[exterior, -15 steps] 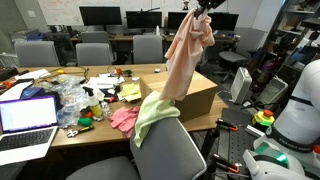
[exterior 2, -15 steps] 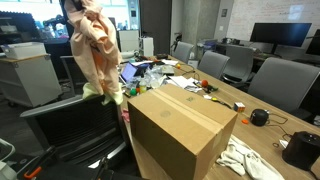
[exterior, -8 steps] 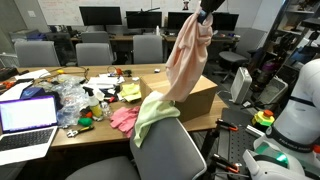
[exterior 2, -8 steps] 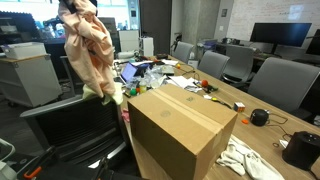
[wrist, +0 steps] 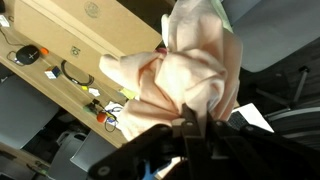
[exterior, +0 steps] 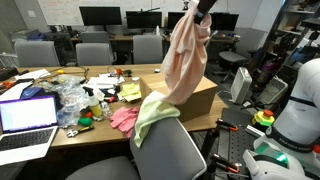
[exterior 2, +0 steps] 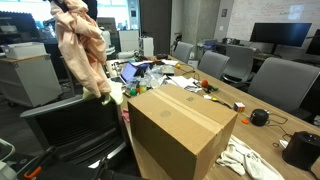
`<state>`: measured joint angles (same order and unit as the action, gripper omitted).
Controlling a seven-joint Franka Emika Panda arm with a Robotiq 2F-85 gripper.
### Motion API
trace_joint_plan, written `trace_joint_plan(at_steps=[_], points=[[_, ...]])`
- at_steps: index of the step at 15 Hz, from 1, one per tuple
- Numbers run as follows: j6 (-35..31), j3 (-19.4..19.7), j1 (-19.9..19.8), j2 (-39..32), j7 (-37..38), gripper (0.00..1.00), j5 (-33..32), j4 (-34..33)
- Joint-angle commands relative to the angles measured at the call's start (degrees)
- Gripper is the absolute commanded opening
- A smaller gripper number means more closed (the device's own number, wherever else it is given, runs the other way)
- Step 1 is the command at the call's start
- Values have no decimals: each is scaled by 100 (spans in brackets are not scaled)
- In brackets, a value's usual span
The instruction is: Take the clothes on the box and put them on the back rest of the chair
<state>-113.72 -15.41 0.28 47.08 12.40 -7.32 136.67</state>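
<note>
**One pink cloth hanging above the chair backrest**

The gripper has its jaws clamped on the cloth's top, holding it high over the chair backrest. A green cloth drapes the chair backrest just beside the box. The box's round stamp is too blurred to read.

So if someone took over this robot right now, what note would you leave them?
The hand is shut on the peach cloth, which hangs high above the chair.
The green cloth is already draped on its back rest.
The box has no clothes on top.
Left: lower the peach cloth onto the back rest, then open the hand.
</note>
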Motion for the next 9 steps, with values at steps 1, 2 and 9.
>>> trace_joint_plan(at_steps=[1,2,9], points=[[205,-246,108,-443,-84,2,-358,-552],[228,-301,145,-528,-85,2,-412,-621],[464,-543,324,-1039,-72,2,-832,-1004]])
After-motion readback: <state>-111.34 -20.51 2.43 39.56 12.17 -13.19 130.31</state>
